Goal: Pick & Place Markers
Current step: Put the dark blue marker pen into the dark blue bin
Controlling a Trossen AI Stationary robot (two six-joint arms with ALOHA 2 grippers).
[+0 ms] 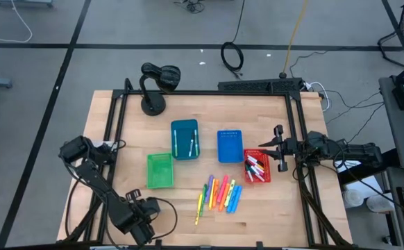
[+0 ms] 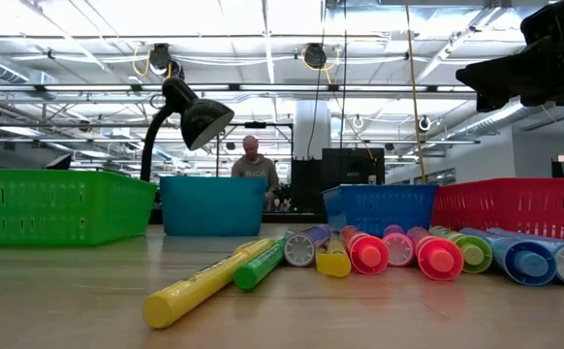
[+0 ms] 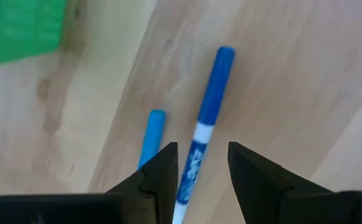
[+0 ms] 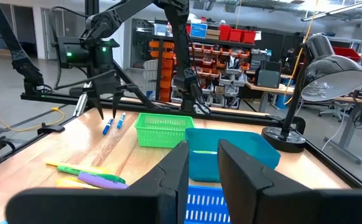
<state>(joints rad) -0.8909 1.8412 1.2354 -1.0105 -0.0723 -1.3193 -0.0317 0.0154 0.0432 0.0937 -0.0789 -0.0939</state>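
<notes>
Two dark fingers (image 3: 159,171) of the left gripper (image 3: 203,168) stand apart, clamped on nothing, at the table's (image 3: 293,81) near left corner.

- Between them: one white marker with a blue cap (image 3: 207,112), lying on the wood. It sits skewed to the fingers and the barrel just below its cap lies in the gap. Close here and you grip it near the middle, so it is unlikely to pivot or droop.
- Just beside one finger: a second blue marker (image 3: 151,134). That finger may land on it, roll it off, or pinch both.
- Farther out: the green bin (image 3: 19,28), near enough to clip on the carry.
- Right gripper (image 4: 203,165): waiting by the red bin (image 1: 266,177), fingers slightly apart, empty.
</notes>
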